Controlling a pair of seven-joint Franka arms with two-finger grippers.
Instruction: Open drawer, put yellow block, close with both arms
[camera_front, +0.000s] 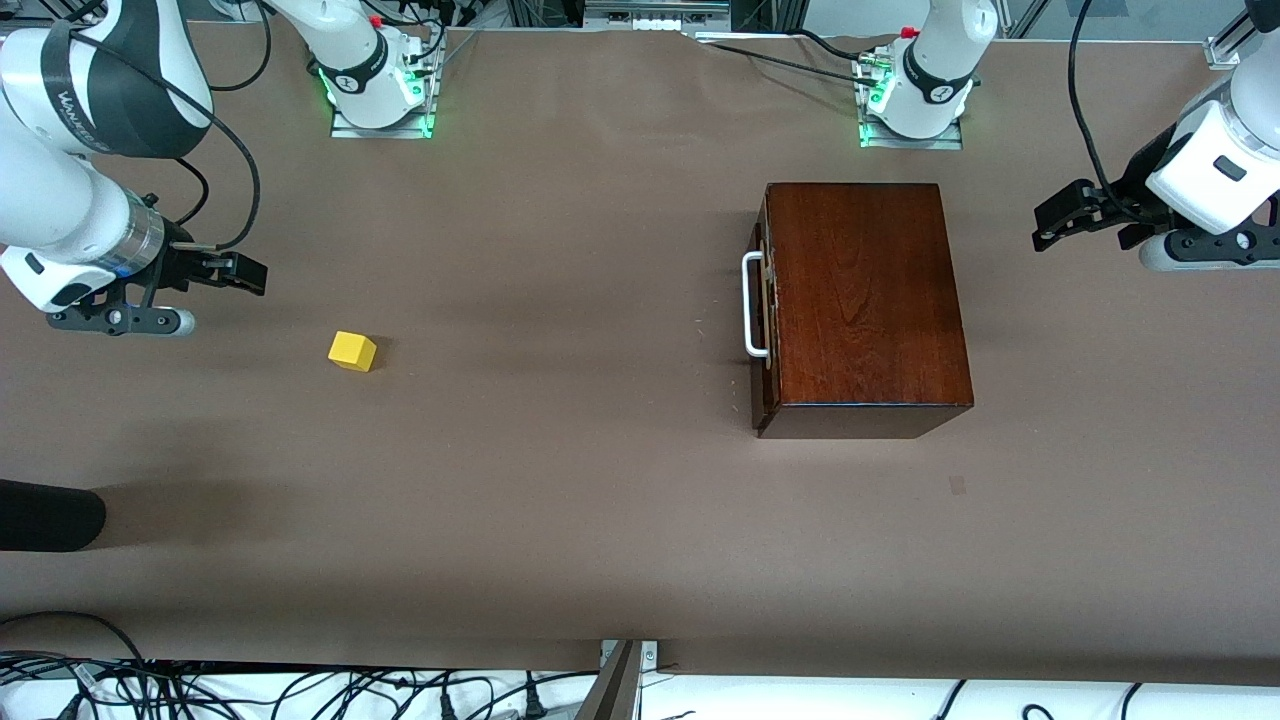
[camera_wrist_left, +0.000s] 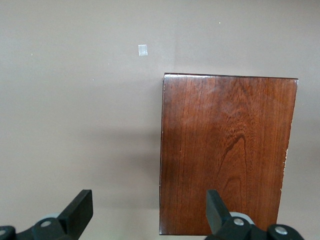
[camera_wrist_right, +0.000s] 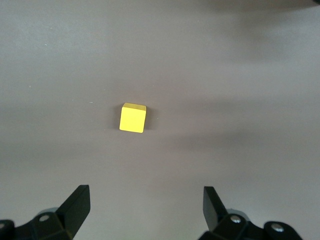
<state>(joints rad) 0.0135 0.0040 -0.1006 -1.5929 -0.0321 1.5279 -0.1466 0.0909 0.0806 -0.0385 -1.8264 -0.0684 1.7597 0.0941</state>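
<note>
The reddish-brown wooden box (camera_front: 865, 290) stands toward the left arm's end of the table. Its drawer (camera_front: 766, 300) is pushed in, and the white bar handle (camera_front: 752, 305) faces the right arm's end. The yellow block (camera_front: 352, 351) lies on the brown table toward the right arm's end. My left gripper (camera_front: 1047, 228) hangs open and empty over the table beside the box's back end; the left wrist view shows the box top (camera_wrist_left: 227, 155) past my left gripper (camera_wrist_left: 149, 210). My right gripper (camera_front: 248, 273) is open and empty in the air, short of the block (camera_wrist_right: 133, 118), which lies ahead of my right gripper (camera_wrist_right: 146, 207).
A black rounded object (camera_front: 45, 515) pokes in at the right arm's end, nearer the camera than the block. A small tape mark (camera_front: 957, 485) sits on the table nearer the camera than the box. Cables (camera_front: 300, 690) hang below the table's near edge.
</note>
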